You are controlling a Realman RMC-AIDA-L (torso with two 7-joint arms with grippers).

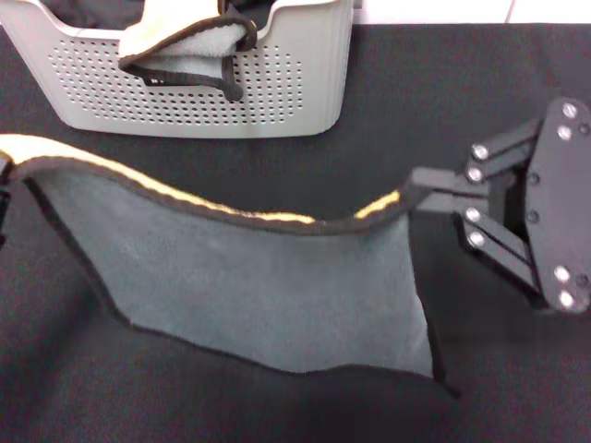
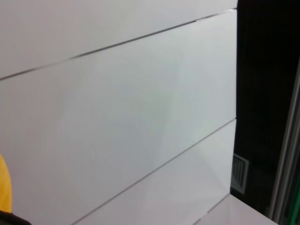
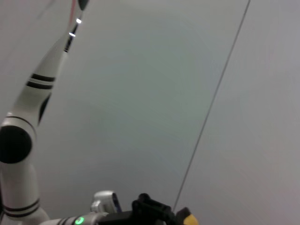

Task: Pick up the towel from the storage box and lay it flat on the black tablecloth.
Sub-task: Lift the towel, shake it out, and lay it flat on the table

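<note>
The towel (image 1: 259, 286) hangs stretched between my two grippers, grey-green face towards the head camera, yellow showing along its black-stitched top edge. Its lower edge hangs above the black tablecloth (image 1: 277, 411). My right gripper (image 1: 417, 191) is shut on the towel's right top corner. The left top corner runs off the left edge of the head view, where only a dark bit of my left gripper (image 1: 3, 217) shows. In the right wrist view the left gripper (image 3: 154, 209) holds a yellow bit of towel (image 3: 190, 219). The storage box (image 1: 212, 101) stands behind the towel at the back left.
A twin towel (image 1: 185, 44), bunched with its pale side showing, hangs over the storage box's front rim. Both wrist views mostly show white panelled surfaces. The left arm (image 3: 18, 140) shows in the right wrist view.
</note>
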